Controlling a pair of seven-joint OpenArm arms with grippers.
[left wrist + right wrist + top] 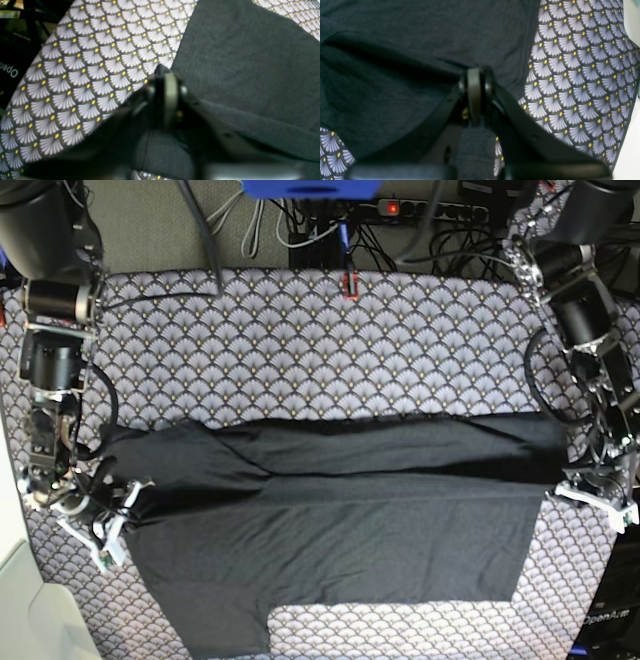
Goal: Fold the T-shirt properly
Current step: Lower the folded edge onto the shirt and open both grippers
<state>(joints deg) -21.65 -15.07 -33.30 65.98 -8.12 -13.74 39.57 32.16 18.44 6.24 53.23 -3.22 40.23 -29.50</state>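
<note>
The right claw point(475, 75) has its jaws pressed together on a fold of the T-shirt point(330, 540) at the shirt's left end in the base view. The left claw point(168, 77) pinches the opposite end the same way. Between them a fold of the T-shirt is held taut above the patterned desk point(300, 350), long axis running claw to claw, one sleeve pointing to the near edge.

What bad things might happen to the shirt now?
1. Both end effectors pinch the T-shirt only at its edges, left and right; the cloth may slip out.
2. The folded band across the shirt's top is already uneven, so the fold may end crooked.
</note>
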